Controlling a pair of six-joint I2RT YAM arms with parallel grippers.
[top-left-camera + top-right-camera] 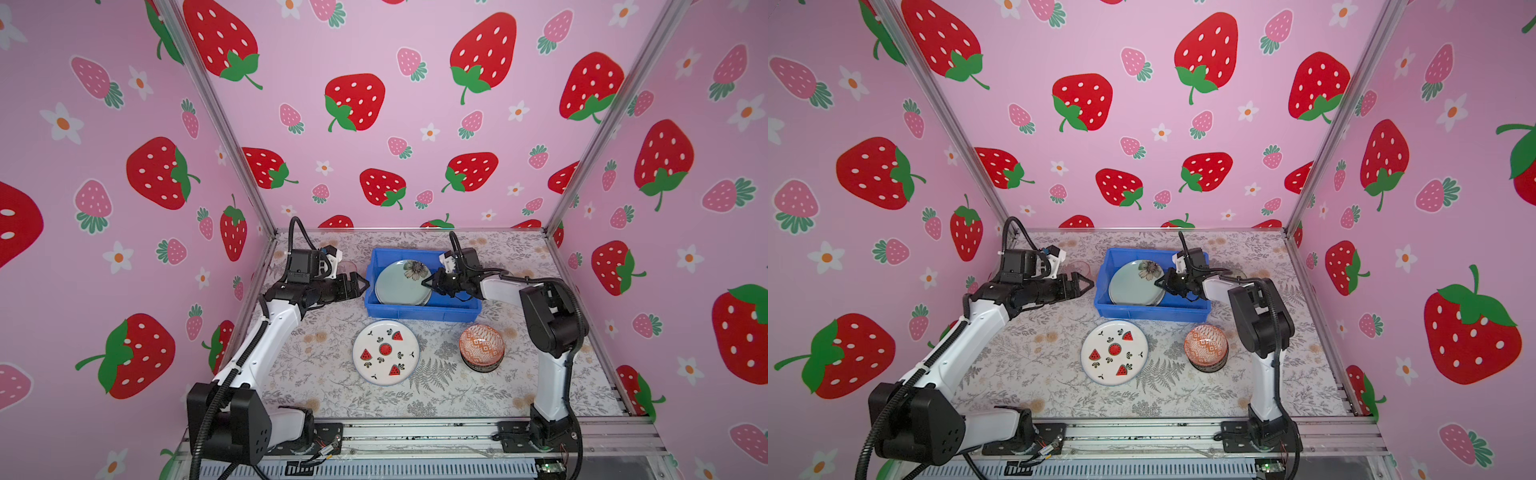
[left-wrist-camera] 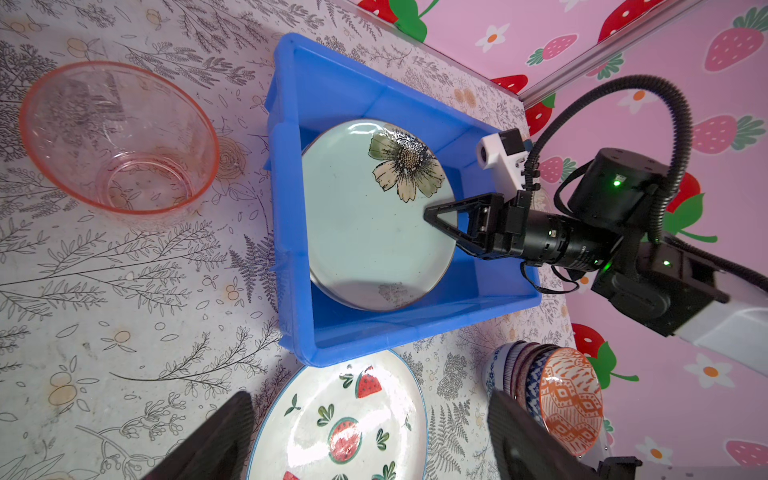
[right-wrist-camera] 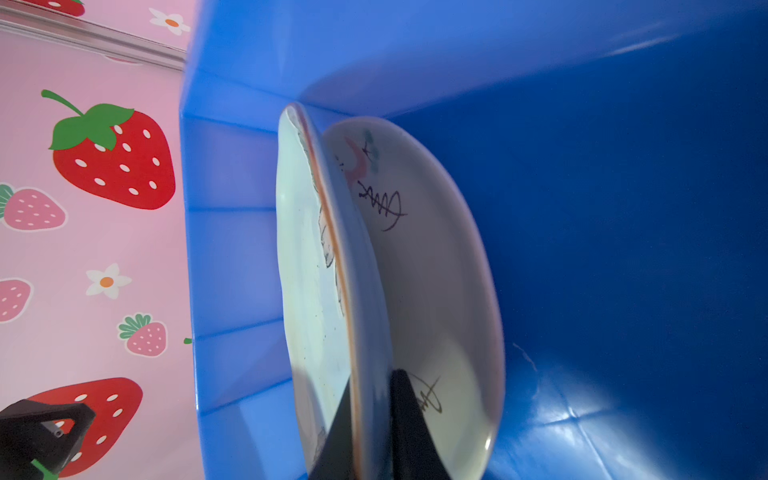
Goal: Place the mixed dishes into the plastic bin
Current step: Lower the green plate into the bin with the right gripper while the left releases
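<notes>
The blue plastic bin (image 1: 419, 314) (image 1: 1150, 313) stands at the back middle of the table. In it a mint-green flower plate (image 1: 401, 284) (image 3: 307, 291) rests tilted over a white plate with black marks (image 3: 436, 270). My right gripper (image 1: 428, 284) (image 3: 372, 399) is shut on the mint plate's right rim. My left gripper (image 1: 363, 286) (image 2: 370, 395) hangs open and holds nothing, just left of the bin. A watermelon plate (image 1: 385, 352) (image 2: 340, 424) lies in front of the bin. Stacked patterned bowls (image 1: 482, 345) (image 2: 557, 399), orange-red on top, sit to its right. A pink bowl (image 2: 118, 137) stands left of the bin.
Pink strawberry-print walls close in the table on the left, back and right. An aluminium rail (image 1: 415, 432) with both arm bases runs along the front edge. The right half of the bin floor (image 3: 623, 208) is bare.
</notes>
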